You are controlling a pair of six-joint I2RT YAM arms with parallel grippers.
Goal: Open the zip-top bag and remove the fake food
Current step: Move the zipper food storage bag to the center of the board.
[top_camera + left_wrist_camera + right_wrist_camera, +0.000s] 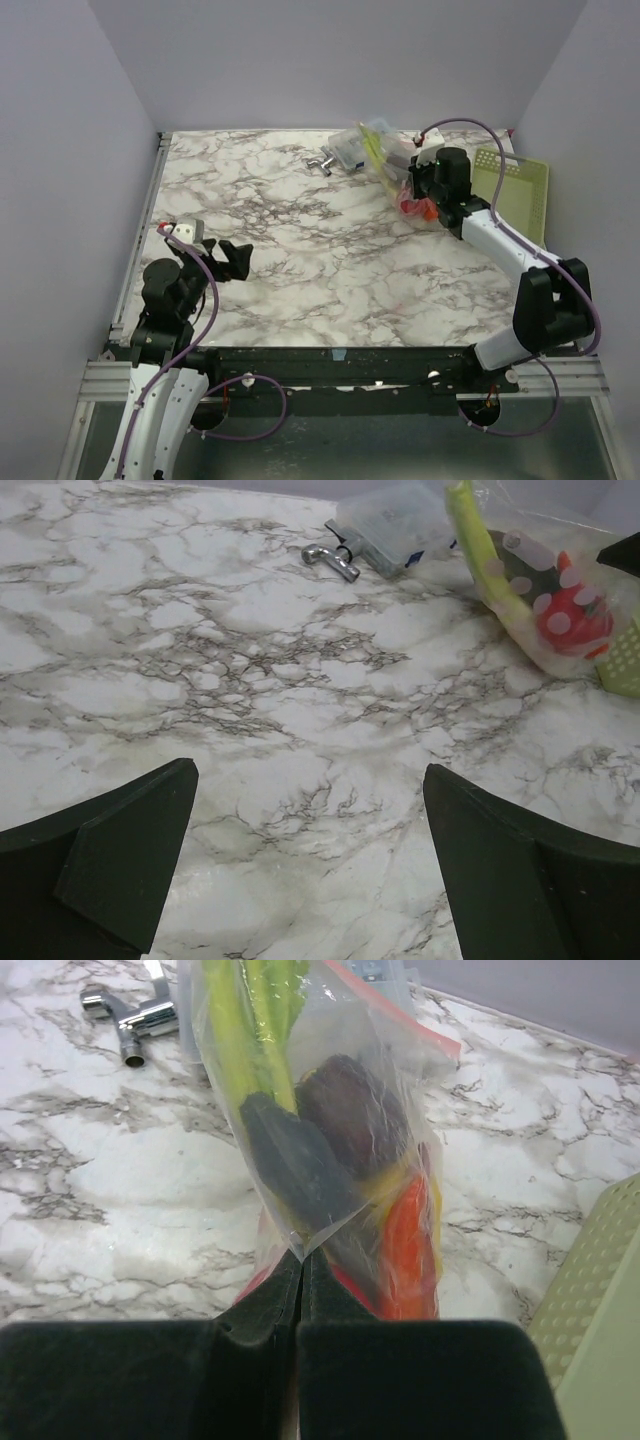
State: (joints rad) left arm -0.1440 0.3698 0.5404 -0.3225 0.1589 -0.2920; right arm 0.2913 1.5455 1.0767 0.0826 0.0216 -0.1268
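Note:
The clear zip-top bag (385, 160) is held up at the back right of the marble table, its pink zipper strip (415, 1020) at the far end. The fake food is inside it: a pale green stalk (235, 1040), a dark purple piece (350, 1110), an orange piece (408, 1250) and a red spotted piece (575, 615). My right gripper (302, 1252) is shut on a fold of the bag's near end, and it sits just right of the bag (420, 185). My left gripper (310, 770) stands open over bare marble at the near left (235, 262), far from the bag.
A small metal fitting (322, 162) and a rigid clear box (350, 153) lie just left of the bag. A light green basket (515, 190) stands at the right edge, close beside my right arm. Grey walls close in the table's back and sides.

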